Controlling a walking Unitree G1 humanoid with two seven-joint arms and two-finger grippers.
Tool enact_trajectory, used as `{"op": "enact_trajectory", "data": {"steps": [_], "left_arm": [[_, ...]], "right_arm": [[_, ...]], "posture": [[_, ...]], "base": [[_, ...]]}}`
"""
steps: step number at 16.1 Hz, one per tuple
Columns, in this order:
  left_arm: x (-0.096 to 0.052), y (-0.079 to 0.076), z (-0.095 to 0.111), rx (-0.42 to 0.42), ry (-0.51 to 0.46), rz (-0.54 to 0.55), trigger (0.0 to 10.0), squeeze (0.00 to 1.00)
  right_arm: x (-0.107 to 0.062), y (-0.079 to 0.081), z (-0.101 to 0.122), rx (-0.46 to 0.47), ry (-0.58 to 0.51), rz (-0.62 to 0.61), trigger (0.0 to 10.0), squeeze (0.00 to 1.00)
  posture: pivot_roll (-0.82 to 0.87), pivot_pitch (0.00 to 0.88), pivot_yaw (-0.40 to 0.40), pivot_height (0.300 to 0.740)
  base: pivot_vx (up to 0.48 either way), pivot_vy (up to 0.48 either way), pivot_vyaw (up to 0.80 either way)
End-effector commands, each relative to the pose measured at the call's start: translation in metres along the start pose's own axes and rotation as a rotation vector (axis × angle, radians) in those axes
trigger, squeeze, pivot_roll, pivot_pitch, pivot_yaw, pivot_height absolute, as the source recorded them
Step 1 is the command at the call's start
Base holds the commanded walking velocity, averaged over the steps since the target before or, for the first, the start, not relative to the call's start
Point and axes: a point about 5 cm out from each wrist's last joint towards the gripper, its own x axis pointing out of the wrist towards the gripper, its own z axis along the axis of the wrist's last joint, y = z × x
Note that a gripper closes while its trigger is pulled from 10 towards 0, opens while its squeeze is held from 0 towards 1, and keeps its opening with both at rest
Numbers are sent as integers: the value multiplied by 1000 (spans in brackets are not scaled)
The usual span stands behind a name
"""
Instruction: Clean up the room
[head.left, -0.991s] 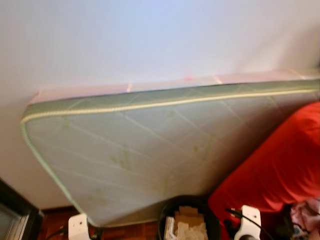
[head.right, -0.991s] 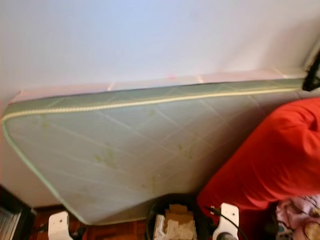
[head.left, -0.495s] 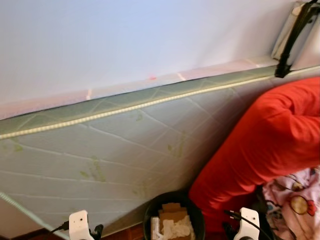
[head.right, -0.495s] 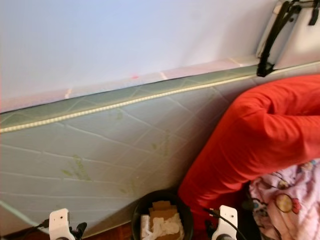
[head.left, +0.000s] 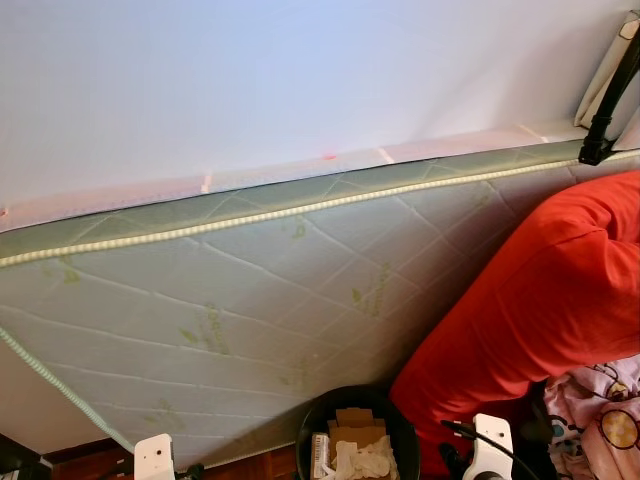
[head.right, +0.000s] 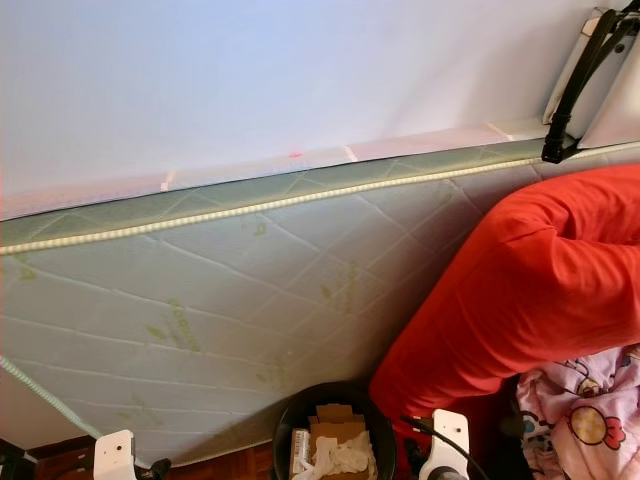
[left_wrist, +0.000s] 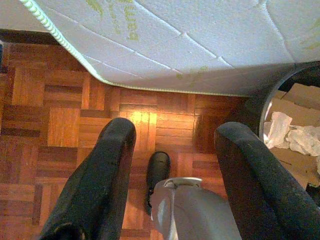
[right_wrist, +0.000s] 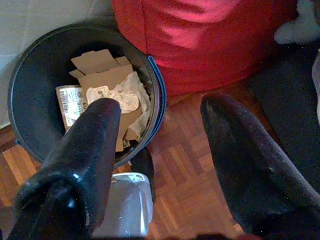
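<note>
Left end effector (left_wrist: 172, 165): hangs low over the wood floor (left_wrist: 55, 125), fingers spread wide, holding nothing; just in front of the mattress's lower edge.
Mattress (head.left: 230, 300): pale green quilted, tilted on edge against the white wall (head.left: 280, 70); risk: a bump from an arm or a step forward could make it slide or tip onto the bin.
Bin (right_wrist: 30, 65): black, round, on the floor between the mattress and the red cushion; holds cardboard scraps (right_wrist: 102, 75) and crumpled paper (right_wrist: 122, 95); risk: easily knocked over, spilling its contents.
Right end effector (right_wrist: 160, 135): above the bin's rim, fingers wide apart, empty.
Red cushion (head.left: 540, 310): large, soft, leaning against the mattress; could snag a finger.
Patterned cloth (head.right: 580, 415): far right, likely the next thing to tidy; risk: a loose fold could slip from a grasp.
</note>
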Motion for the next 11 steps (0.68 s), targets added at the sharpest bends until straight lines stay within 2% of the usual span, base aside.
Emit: {"op": "enact_trajectory", "data": {"steps": [1,11], "left_arm": [[-1,1,-2,4,4,3,10000,0],[-1,2,-2,-1,1,1,10000,0]], "right_arm": [[0,-2,0,-3,0,-5,10000,0],[0,0,0,-19,1,8,10000,0]], "posture": [[62,0,-24,740],[66,0,-23,740]], "base": [[0,0,0],[0,0,0]]}}
